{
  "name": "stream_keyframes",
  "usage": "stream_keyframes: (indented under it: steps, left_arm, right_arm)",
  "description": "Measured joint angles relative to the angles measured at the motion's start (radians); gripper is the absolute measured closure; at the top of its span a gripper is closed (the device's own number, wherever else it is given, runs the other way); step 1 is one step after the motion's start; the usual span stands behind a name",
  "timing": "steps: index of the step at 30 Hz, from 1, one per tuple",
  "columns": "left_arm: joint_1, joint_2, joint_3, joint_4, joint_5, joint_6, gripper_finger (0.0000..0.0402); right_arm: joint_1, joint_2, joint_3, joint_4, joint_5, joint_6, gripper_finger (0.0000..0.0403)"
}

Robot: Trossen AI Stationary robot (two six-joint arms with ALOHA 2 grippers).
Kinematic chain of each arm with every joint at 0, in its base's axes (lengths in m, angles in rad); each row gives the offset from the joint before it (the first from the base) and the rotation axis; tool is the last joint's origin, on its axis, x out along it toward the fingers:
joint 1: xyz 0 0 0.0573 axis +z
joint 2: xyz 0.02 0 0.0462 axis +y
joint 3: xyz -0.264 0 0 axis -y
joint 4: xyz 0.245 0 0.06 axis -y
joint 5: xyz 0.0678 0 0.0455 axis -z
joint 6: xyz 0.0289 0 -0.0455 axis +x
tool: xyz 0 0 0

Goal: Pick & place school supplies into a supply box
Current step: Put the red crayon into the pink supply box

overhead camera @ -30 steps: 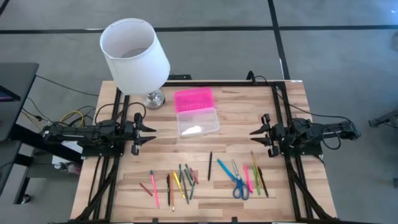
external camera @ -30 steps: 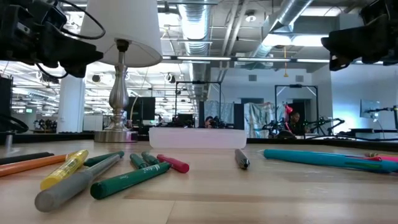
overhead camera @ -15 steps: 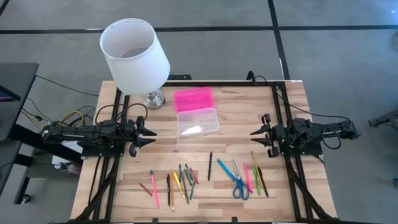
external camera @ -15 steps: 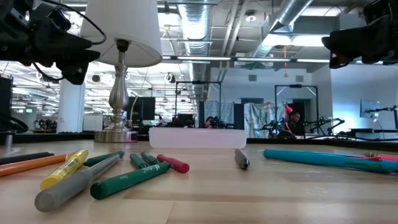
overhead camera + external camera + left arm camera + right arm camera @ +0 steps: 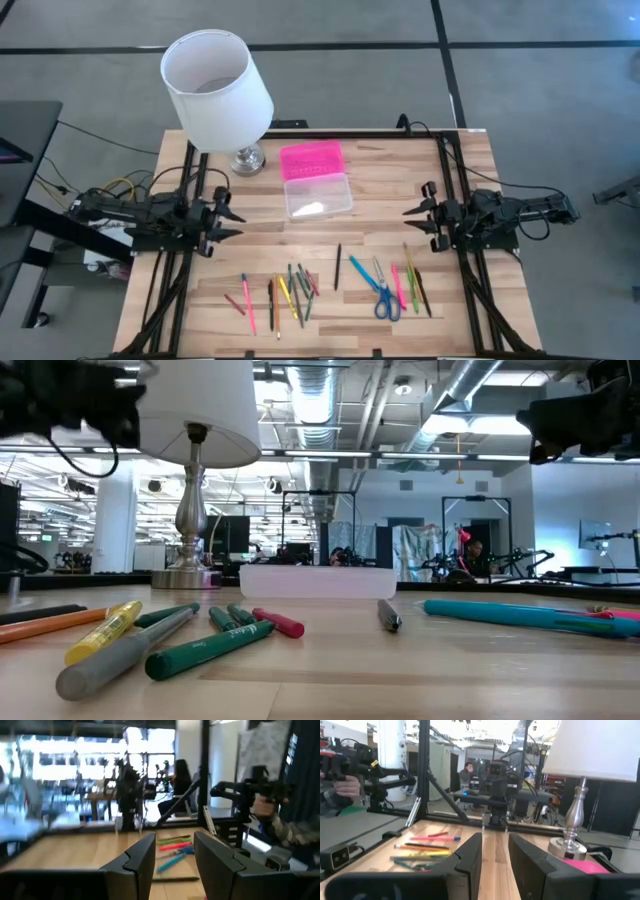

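The school supplies lie near the table's front edge. A left cluster of pens and pencils (image 5: 280, 295) is there, a lone black pen (image 5: 338, 266), and a right cluster (image 5: 408, 285) with blue-handled scissors (image 5: 383, 292). The supply box (image 5: 317, 197) stands open at mid-table, its clear base on the wood and its pink lid (image 5: 311, 160) folded back. My left gripper (image 5: 236, 222) hovers open above the table's left side, fingers (image 5: 142, 857) apart with nothing between. My right gripper (image 5: 410, 220) hovers open at the right side, fingers (image 5: 525, 852) also with nothing between.
A white-shaded lamp (image 5: 215, 85) stands on its metal base (image 5: 247, 158) at the far left, beside the box's lid. Black frame rails (image 5: 450, 180) run along both table sides. Bare wood lies between the grippers and the box. A person's hand (image 5: 270, 805) shows beyond the table.
My left gripper has risen and swung a little toward the table's near edge, its fingers tipping upward; in the low view it has climbed toward the picture's top left corner. Its gap looks unchanged.
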Motion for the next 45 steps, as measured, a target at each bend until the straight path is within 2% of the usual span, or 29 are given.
stream_keyframes:
  steps: [5,11,16,20,24,28,31,40,45]
  left_arm:
    - [-0.042,0.078,0.144,0.013,0.000,0.202,0.0273]
    - [-0.089,0.308,0.421,-0.080,-0.003,0.375,0.0273]
    - [-0.129,0.576,0.688,-0.321,-0.147,0.413,0.0273]
    - [-0.162,0.780,0.850,-0.516,-0.251,0.355,0.0273]
    - [-0.209,0.924,0.964,-0.644,-0.334,0.264,0.0274]
    - [-0.281,1.011,1.013,-0.748,-0.478,0.152,0.0282]
    - [-0.341,1.053,1.024,-0.809,-0.546,0.059,0.0292]
    - [-0.495,1.166,1.024,-0.989,-0.569,-0.347,0.0314]
    - [-0.540,1.253,1.024,-1.095,-0.483,-0.591,0.0315]
  right_arm:
    - [-0.001,0.000,0.007,0.028,0.022,-0.015,0.0310]
    - [-0.036,0.000,0.033,0.026,0.046,-0.033,0.0310]
    - [-0.072,0.004,0.078,0.009,0.045,-0.024,0.0310]
    - [-0.076,0.057,0.206,-0.090,0.042,-0.015,0.0310]
    - [-0.061,0.182,0.353,-0.191,0.044,-0.015,0.0310]
    - [-0.032,0.361,0.487,-0.254,0.047,-0.016,0.0310]
    - [-0.002,0.511,0.571,-0.287,0.077,-0.030,0.0310]
    - [0.097,0.881,0.789,-0.346,0.233,-0.146,0.0310]
    - [0.129,0.989,0.868,-0.411,0.269,-0.164,0.0310]
